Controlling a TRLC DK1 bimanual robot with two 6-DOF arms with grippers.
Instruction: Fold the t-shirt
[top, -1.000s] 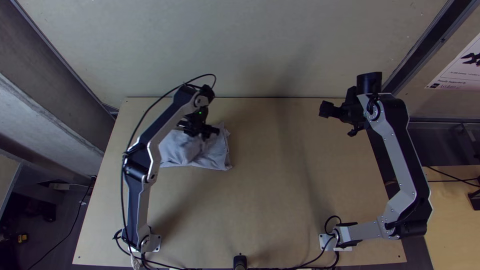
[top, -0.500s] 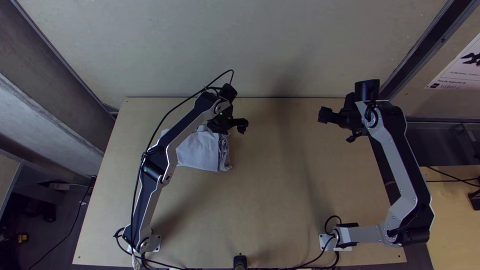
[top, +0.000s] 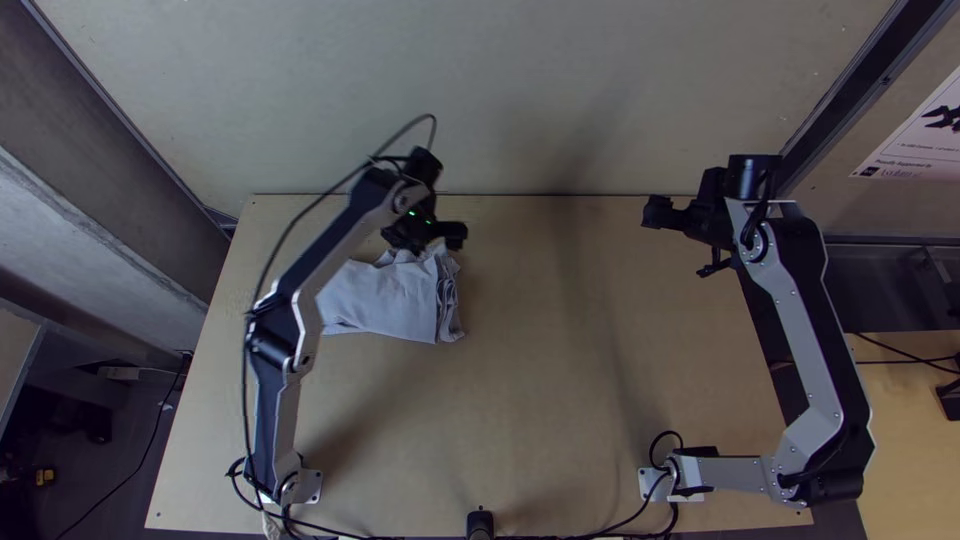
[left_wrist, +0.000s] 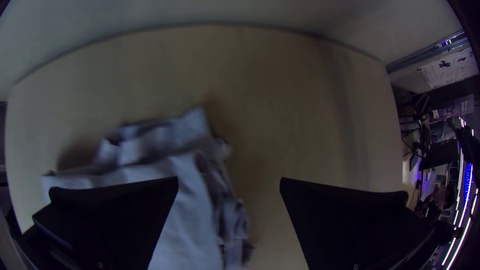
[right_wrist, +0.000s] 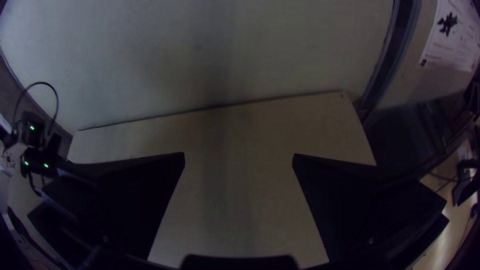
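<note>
In the top view my left gripper (top: 448, 236) is over the far edge of the grey t-shirt (top: 385, 298), which lies as a compact folded bundle on the table's left half, its layers stacked along the right side. The left wrist view has this gripper (left_wrist: 229, 181) open, its fingers wide apart with nothing between them; the t-shirt (left_wrist: 185, 215) lies below, its far part rumpled. My right gripper (top: 655, 213) hangs over the table's far right part, away from the cloth. In the right wrist view that gripper (right_wrist: 238, 155) is open and holds nothing.
The wooden table (top: 560, 380) has bare surface between the arms and in front of the t-shirt. A pale wall (top: 600, 90) rises behind its far edge. A small black device (top: 480, 522) stands at the near edge, with cables beside it.
My left gripper first moved right off the t-shirt, then came partway back left over its far edge. The t-shirt's right-side layers came into sight. The right arm has shifted only slightly.
</note>
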